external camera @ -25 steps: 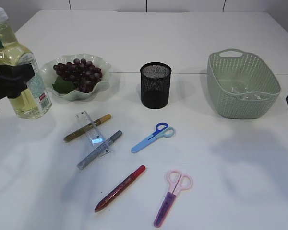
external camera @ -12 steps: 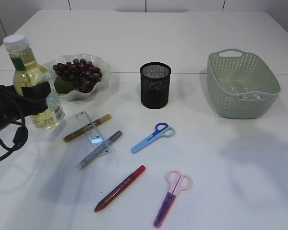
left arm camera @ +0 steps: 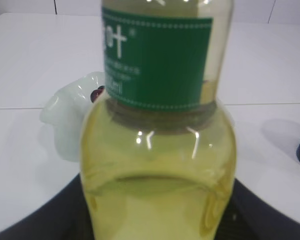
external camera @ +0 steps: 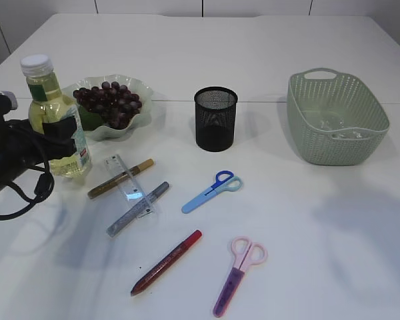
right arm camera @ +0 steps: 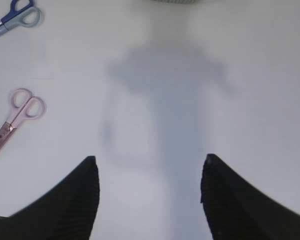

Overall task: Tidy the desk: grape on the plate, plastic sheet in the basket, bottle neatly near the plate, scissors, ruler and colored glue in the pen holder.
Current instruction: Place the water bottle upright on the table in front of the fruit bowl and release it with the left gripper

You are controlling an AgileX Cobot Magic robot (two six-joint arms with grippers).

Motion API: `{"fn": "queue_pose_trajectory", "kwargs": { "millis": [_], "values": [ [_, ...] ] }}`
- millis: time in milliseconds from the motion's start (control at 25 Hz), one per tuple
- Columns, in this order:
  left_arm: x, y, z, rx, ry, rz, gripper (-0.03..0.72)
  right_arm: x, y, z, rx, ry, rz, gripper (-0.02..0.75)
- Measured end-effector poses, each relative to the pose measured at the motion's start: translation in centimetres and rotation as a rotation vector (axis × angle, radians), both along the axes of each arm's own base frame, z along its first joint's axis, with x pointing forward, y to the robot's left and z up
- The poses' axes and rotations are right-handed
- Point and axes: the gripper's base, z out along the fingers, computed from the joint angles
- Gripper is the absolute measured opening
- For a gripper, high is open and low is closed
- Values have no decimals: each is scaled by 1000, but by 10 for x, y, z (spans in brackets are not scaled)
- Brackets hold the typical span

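Setting bottle (external camera: 53, 120) upright by grape plate (external camera: 144, 100): left jaws gripping its body, part open. Right jaws wide, empty, w/ pink scissors (right arm camera: 12, 122) ahead-left. Next: release, back off.

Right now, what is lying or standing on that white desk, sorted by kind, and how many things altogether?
Scissors: 2, blue and pink
Glue pens: 3, gold, silver, red
Ruler: 1
Bottle: 1
Plate of grapes: 1
Pen holder: 1
Basket: 1
Total: 10
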Motion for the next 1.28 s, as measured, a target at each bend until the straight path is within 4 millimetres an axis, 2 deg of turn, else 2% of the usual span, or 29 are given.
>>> {"fn": "queue_pose_trajectory", "kwargs": {
  "millis": [480,1120,1280],
  "values": [
    [15,-1,-22,29,28,15,411,0,-2,0,-23,-3,-2,503],
    [17,0,-24,51,9,28,412,1,-4,0,-47,-6,-5,503],
    [17,0,-24,50,9,31,444,1,-4,0,-48,-6,-3,503]
  ]
}}
